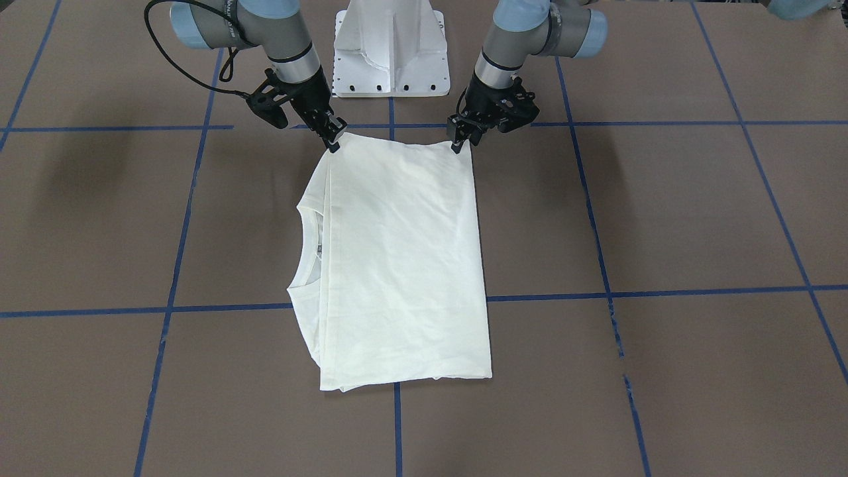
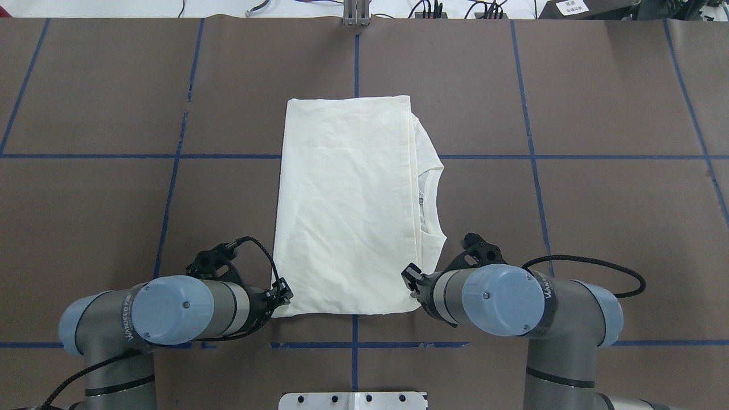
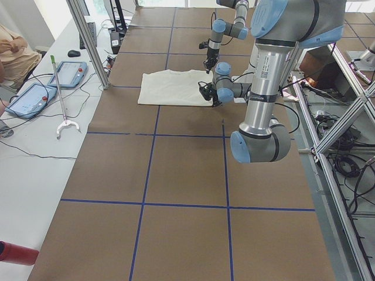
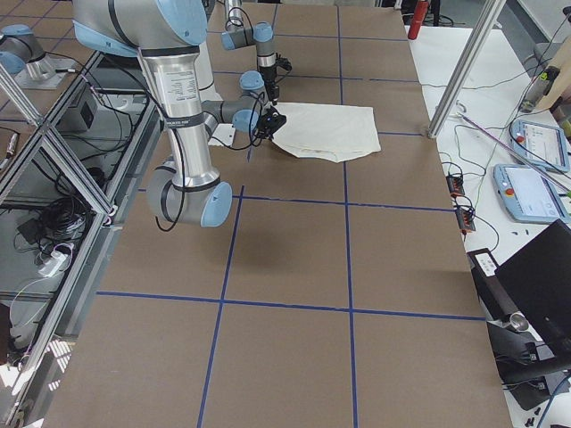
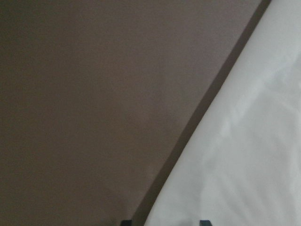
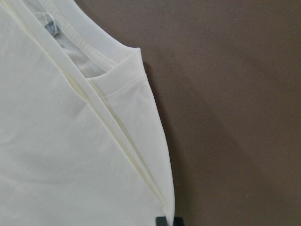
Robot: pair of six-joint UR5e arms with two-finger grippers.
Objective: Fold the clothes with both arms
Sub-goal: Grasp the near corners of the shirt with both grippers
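Observation:
The cream-white T-shirt (image 2: 347, 205) lies folded flat on the brown table, plain side up, its ribbed neck (image 2: 428, 193) showing at its right edge. The print is hidden. My left gripper (image 2: 283, 299) sits at the shirt's near left corner. In the left wrist view its fingertips stand apart with the cloth (image 5: 244, 155) between them. My right gripper (image 2: 411, 282) is at the near right corner, its fingertips pinched together on the shirt's edge (image 6: 160, 188). In the front view the left gripper (image 1: 457, 142) and right gripper (image 1: 333, 142) touch the two corners nearest the base.
The white pedestal base (image 1: 391, 53) stands just behind the grippers. Blue tape lines (image 2: 529, 154) cross the brown table cover. Tablets (image 3: 29, 99) and a grabber stick (image 3: 61, 93) lie on the white bench beyond the table's far edge.

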